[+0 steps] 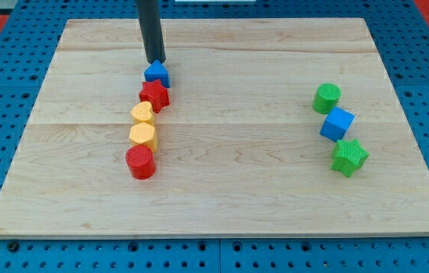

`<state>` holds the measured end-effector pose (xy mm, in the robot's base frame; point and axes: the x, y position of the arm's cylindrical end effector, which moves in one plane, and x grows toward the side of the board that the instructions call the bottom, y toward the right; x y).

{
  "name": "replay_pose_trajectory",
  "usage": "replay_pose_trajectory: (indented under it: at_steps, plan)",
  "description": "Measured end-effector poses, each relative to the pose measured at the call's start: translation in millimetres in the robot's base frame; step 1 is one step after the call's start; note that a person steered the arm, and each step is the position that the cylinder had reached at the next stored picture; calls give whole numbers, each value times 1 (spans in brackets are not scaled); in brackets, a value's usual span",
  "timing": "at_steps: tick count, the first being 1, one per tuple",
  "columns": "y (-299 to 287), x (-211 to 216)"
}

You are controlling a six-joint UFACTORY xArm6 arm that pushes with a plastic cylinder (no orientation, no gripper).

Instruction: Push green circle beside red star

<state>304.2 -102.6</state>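
My tip (157, 61), a bare rod that holds nothing, touches the small blue plastic block (156, 73) just above the red plastic star (155, 95), while the green plastic circle (327, 98) lies well apart toward the view's right on the pale wooden board (230, 182).

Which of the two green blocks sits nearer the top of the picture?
The green circle, round-topped, at the view's right; the green star lies lower, beyond the blue cube.

Left column: blue triangle (156, 73), red star, yellow heart (142, 114), yellow hexagon (143, 135), red cylinder (140, 161).
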Motion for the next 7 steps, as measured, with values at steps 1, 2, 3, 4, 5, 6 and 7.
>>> replay_pose_trajectory:
  at_steps: [1, 2, 3, 4, 5, 6, 7]
  plan:
    - [1, 11]
    - [25, -2]
    - [132, -12]
    - [241, -12]
    - [349, 1]
    - [361, 62]
    - [316, 107]
